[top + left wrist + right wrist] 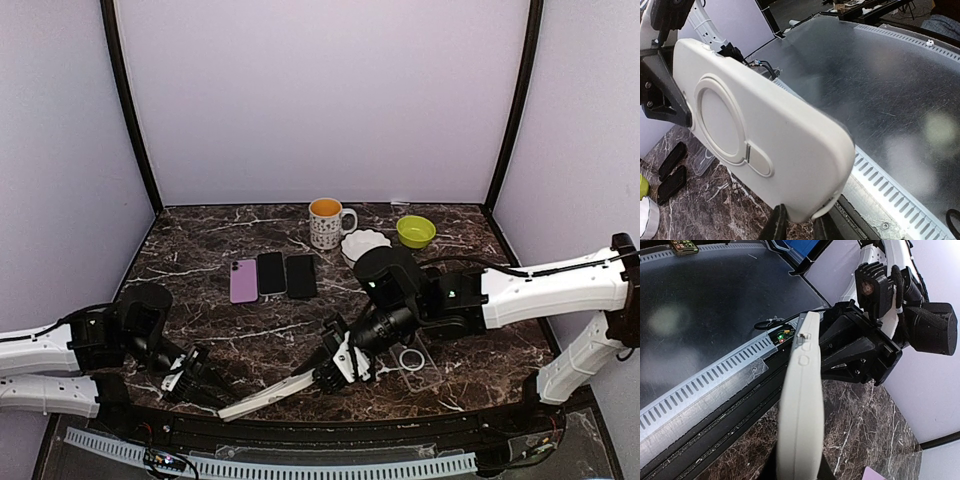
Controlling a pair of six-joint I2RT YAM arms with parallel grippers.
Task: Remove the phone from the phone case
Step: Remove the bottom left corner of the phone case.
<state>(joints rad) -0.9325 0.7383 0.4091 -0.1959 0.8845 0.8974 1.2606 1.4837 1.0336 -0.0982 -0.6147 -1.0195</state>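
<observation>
A white phone case [270, 395] with a round ring on its back hangs above the table's front edge, held at both ends. My left gripper [220, 400] is shut on its left end; in the left wrist view the case's back [755, 130] fills the frame and my fingers [799, 220] pinch its lower edge. My right gripper [323, 378] is shut on the other end; in the right wrist view the case [800, 410] stands edge-on, side buttons showing, between my fingers [797, 471]. I cannot tell whether a phone sits inside.
A purple phone [243, 281] and two black phones [271, 272] [301, 276] lie mid-table. A mug [327, 222], a white dish [364, 243] and a green bowl [415, 231] stand at the back. A clear case [415, 360] lies under the right arm. A slotted metal rail [300, 468] runs along the front edge.
</observation>
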